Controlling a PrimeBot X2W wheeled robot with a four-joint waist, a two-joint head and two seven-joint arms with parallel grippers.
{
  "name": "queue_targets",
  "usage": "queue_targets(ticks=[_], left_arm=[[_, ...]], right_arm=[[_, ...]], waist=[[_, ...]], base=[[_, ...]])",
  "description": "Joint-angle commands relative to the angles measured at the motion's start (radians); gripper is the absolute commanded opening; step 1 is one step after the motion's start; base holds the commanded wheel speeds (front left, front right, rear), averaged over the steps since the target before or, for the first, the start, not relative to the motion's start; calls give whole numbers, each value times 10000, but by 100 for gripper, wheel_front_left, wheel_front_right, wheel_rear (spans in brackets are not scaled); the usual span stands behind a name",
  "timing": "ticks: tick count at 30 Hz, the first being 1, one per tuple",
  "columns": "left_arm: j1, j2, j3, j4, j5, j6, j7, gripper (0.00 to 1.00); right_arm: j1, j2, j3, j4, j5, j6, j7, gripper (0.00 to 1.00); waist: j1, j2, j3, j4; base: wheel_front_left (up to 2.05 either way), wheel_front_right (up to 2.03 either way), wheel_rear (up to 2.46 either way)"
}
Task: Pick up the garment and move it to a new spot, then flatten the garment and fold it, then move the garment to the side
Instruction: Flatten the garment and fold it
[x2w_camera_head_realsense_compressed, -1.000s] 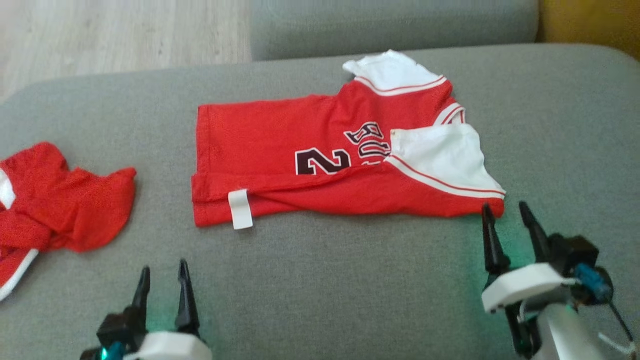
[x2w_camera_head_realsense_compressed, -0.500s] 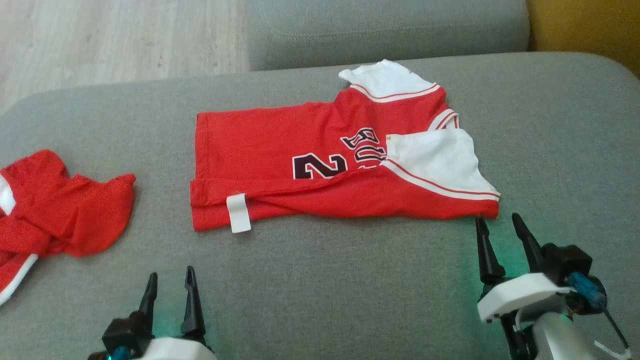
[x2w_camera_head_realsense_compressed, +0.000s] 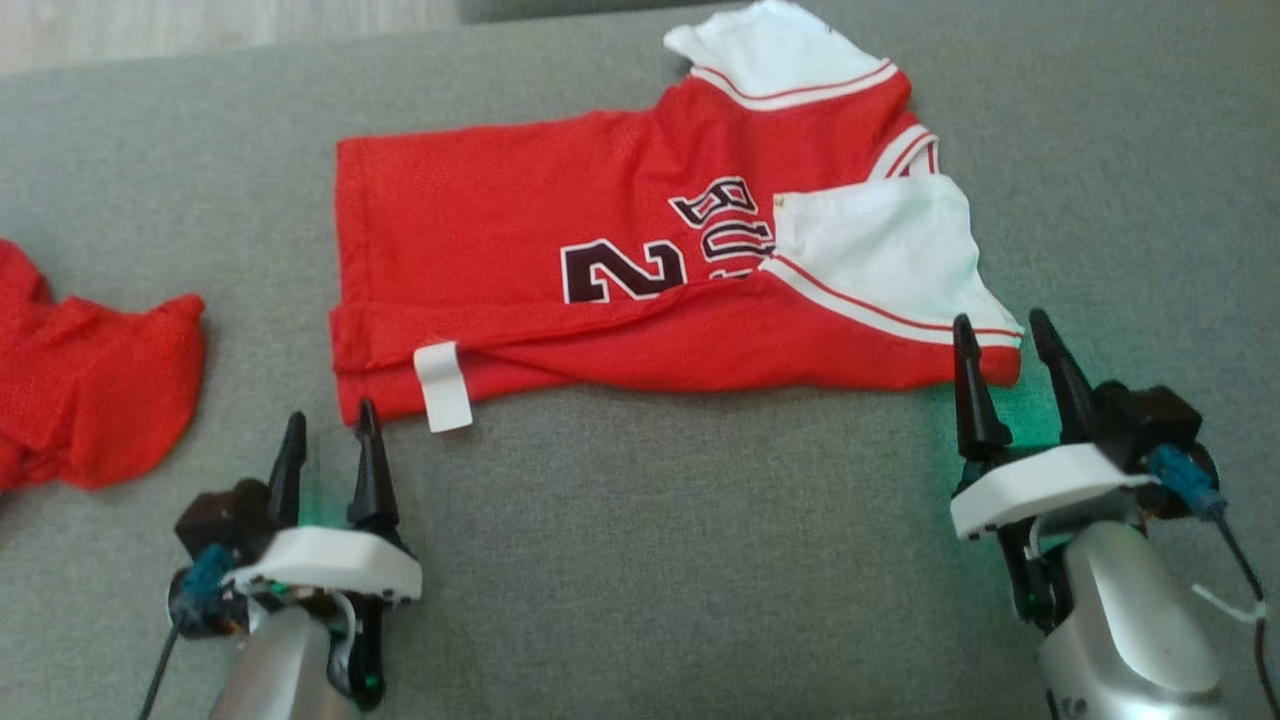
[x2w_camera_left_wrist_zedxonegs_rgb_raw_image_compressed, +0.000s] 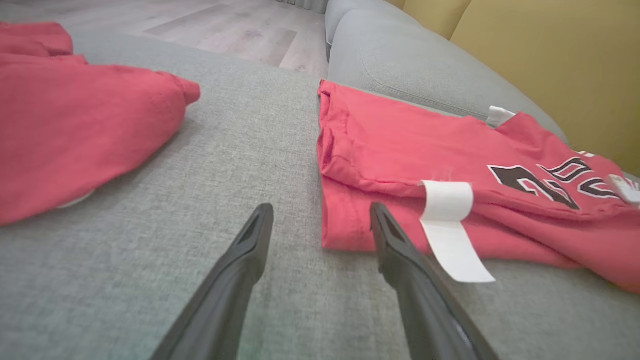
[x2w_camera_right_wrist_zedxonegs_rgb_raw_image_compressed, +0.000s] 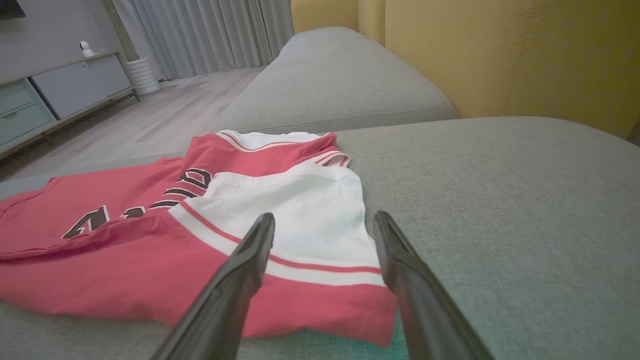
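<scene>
Jersey (x2w_camera_head_realsense_compressed: 600, 260) stretches along the sofa (x2w_camera_head_realsense_compressed: 640, 560), near corners just ahead of spread left end effector (x2w_camera_head_realsense_compressed: 330, 410) and spread right end effector (x2w_camera_head_realsense_compressed: 1000, 317).

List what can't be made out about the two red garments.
Lettering on the jersey, head view: partly covered by the white sleeve and a folded flap.
The other red garment, head view: cut off by the left edge.
Print on the white tag: too small to read.

Red-and-white garment (x2w_camera_head_realsense_compressed: 620, 270), grey couch (x2w_camera_head_realsense_compressed: 700, 560)
</scene>
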Motion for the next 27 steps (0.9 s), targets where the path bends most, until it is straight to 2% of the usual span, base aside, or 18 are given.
queue_targets(ticks=[1, 5, 11, 12, 13, 15, 16, 20, 24, 25, 26, 27], left_arm=[[-452, 143, 434, -44, 94, -102, -53, 100], [-779, 143, 462, 324, 154, -211, -53, 100], [-1076, 143, 12, 1203, 29, -325, -53, 100], [-1114, 143, -162, 1366, 15, -341, -53, 90], [-1148, 143, -354, 1527, -86, -358, -53, 54], [-1232, 143, -831, 1810, -258, -382, -53, 29], [-1267, 143, -1136, 1939, -473, -388, -53, 0], [-1415, 143, -2487, 2050, -1309, -394, -53, 0], [-1572, 168, -2849, 2069, -1690, -396, -53, 0], [-1592, 197, -2831, 2046, -1730, -396, -53, 0], [-1606, 241, -2804, 1988, -1734, -397, -53, 0], [-1603, 274, -2771, 1918, -1731, -397, -53, 0]], right_arm=[[-344, -17, 219, -372, -54, -7, -110, 100], [-477, -17, 111, -372, -225, -7, -110, 100], [-620, -17, -253, -82, -698, -7, -110, 100], [-646, -17, -285, -30, -769, -7, -110, 100], [-664, -17, -328, 30, -862, -7, -110, 100], [-700, -17, -396, 208, -1020, -7, -110, 100], [-717, -17, -452, 330, -1045, -7, -110, 100], [-831, -16, -562, 878, -1078, -7, -110, 100], [-963, -16, -390, 1757, -737, -7, -110, 100], [-1014, -16, -259, 2059, -604, -7, -110, 65], [-1088, -16, -158, 2263, -462, -7, -110, 10], [-1157, -16, -37, 2395, -445, -7, -110, 0]], waist=[[-2, -1, 334, -161], [-2, -1, 630, -266], [-2, -1, 818, -353], [-2, -1, 829, -361], [-2, -1, 835, -369], [-2, -1, 853, -375], [-2, -1, 857, -371], [-2, -1, 884, -301], [-2, -1, 867, -199], [-2, -1, 857, -180], [-2, -1, 845, -166], [-2, -1, 835, -151]], base=[[0, 0, 0], [0, 0, 0], [0, 0, 0], [0, 0, 0], [0, 0, 0], [0, 0, 0], [0, 0, 0], [0, 0, 0], [0, 0, 0], [0, 0, 0], [0, 0, 0], [0, 0, 0]])
